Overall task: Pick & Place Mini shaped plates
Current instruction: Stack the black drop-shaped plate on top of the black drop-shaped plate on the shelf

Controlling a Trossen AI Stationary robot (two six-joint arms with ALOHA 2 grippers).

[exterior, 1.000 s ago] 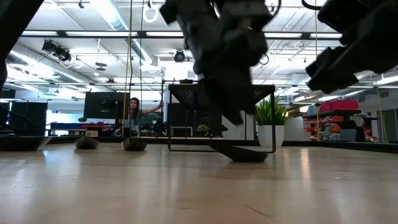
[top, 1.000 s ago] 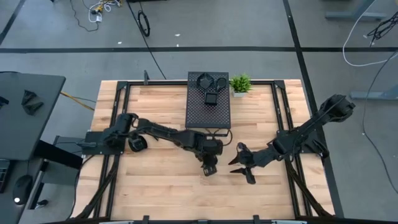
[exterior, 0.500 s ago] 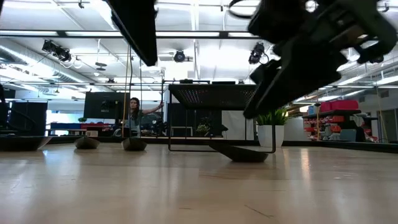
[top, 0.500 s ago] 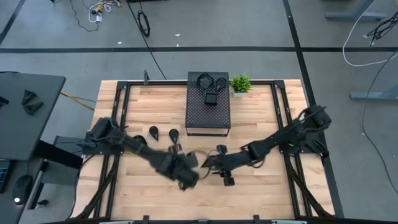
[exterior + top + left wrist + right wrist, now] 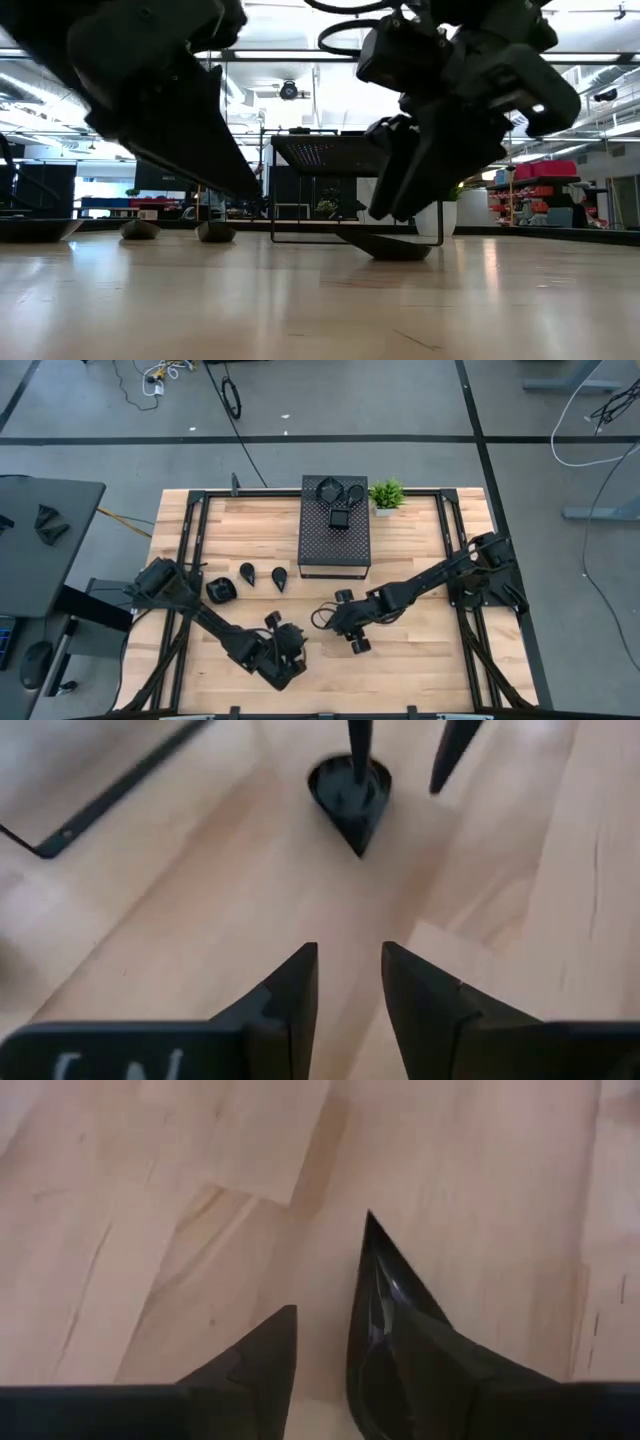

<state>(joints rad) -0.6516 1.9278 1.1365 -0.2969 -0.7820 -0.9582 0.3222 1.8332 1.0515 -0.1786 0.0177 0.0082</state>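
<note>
A glossy black teardrop mini plate (image 5: 350, 795) lies flat on the wood in mid-table, also seen in the low view (image 5: 385, 246) and the right wrist view (image 5: 385, 1295). My right gripper (image 5: 325, 618) is open over it, one finger above its hollow and the other outside its wall. My left gripper (image 5: 292, 638) stands open nearer the table's near-left, pointing at that plate with nothing between its fingers (image 5: 290, 990). Three more mini plates rest on the table at the left: a rounded-square one (image 5: 218, 589) and two teardrops (image 5: 247, 571) (image 5: 280, 577). My right gripper comes at the teardrop plate slanting down from the table's right. One finger (image 5: 357, 755) is above the plate's hollow (image 5: 345, 782) and the other (image 5: 450, 755) stands outside over bare wood. I cannot tell whether either finger touches the plate, which lies on the table.
A black perforated box (image 5: 335, 545) stands at the far middle with three small plates on its far end (image 5: 340, 518). A small green potted plant (image 5: 386, 493) is beside it. Bare wood lies along the near edge and the right side.
My left gripper has swung from mid-table, just in front of the box, toward the near-left and turned, uncovering the plates at the left. My right gripper has gone toward the table's left and tipped down over the teardrop plate. The plate has stayed in place.
</note>
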